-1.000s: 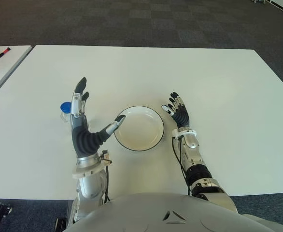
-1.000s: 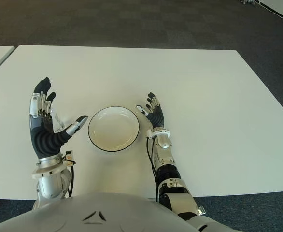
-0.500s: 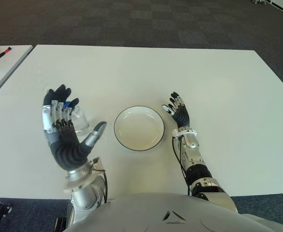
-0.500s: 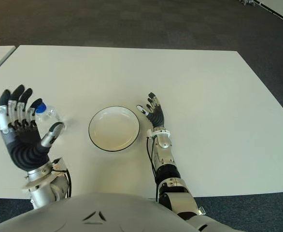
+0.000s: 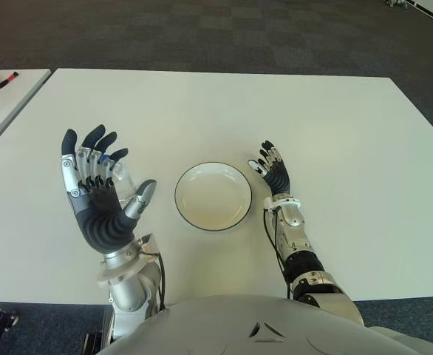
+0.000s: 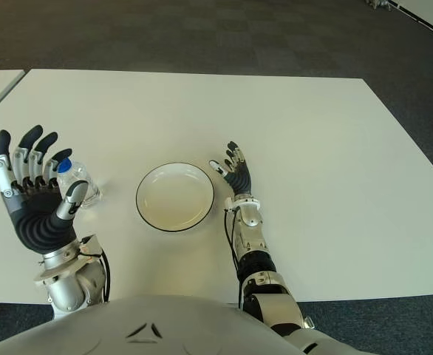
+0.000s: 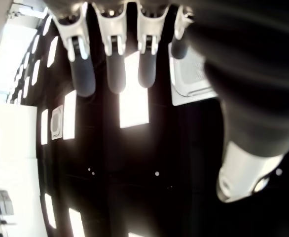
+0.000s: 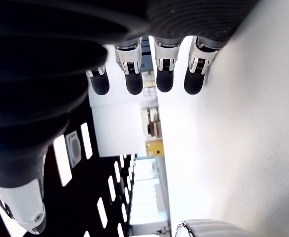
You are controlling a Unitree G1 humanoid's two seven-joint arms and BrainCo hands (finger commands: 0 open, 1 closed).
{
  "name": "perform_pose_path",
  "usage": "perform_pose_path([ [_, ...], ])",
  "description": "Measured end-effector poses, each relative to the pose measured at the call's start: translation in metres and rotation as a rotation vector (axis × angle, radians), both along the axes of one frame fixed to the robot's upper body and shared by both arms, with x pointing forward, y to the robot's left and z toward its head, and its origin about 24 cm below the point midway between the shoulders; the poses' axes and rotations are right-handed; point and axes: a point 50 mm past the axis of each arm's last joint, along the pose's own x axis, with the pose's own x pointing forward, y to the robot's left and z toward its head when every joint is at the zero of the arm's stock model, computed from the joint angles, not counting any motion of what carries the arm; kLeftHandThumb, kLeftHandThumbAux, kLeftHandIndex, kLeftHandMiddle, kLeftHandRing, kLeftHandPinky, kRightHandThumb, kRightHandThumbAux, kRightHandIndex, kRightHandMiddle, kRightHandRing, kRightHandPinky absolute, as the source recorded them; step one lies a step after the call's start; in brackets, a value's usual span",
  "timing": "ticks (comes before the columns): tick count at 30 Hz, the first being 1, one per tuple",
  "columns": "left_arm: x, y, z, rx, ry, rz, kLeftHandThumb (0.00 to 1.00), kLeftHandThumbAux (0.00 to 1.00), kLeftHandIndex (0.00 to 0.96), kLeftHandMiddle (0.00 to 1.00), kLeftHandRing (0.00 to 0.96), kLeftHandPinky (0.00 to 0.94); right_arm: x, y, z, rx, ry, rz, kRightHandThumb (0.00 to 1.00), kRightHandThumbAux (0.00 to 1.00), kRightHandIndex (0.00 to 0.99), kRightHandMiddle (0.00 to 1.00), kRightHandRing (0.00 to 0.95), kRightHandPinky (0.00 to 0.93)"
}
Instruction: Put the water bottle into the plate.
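- Left eye view: the left hand [image 5: 102, 211] is raised palm-up with fingers [image 5: 91, 159] spread wide, holding nothing; the water bottle [image 5: 120, 177] stands on the worktop [image 5: 335, 133] just beyond those fingertips, mostly hidden.
- Right eye view: the bottle's blue cap [image 6: 63, 166] shows between little finger and thumb; the plate [image 6: 175, 197] is bare, so grasp and transfer are both left to do.
- Left wrist view: fingers splayed, nothing between them.
- Right wrist view: the right hand [image 6: 235, 174], beside the plate, has its fingers [image 8: 134, 79] loosely extended, holding nothing.
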Motion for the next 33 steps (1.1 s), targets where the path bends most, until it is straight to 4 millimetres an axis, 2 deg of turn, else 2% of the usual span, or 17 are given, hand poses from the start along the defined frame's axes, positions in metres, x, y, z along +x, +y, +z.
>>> perform_pose_path([
  [7, 0.012, 0.013, 0.005, 0.245, 0.011, 0.243, 0.001, 0.755, 0.057, 0.122, 0.125, 0.131, 0.001, 0.000, 0.003, 0.000, -0.023, -0.001, 0.037, 0.688, 0.000, 0.000, 0.000, 0.022],
  [18, 0.016, 0.027, -0.003, 0.567, 0.137, 0.613, 0.000, 0.855, 0.062, 0.090, 0.079, 0.100, 0.000, 0.000, 0.000, 0.001, -0.008, -0.001, 0.036, 0.688, 0.000, 0.000, 0.000, 0.029],
  [33, 0.018, 0.035, -0.007, 0.597, 0.210, 0.662, 0.000, 0.899, 0.056, 0.064, 0.048, 0.073, 0.000, 0.000, 0.000, 0.002, -0.002, 0.004, 0.024, 0.689, 0.000, 0.000, 0.000, 0.030],
])
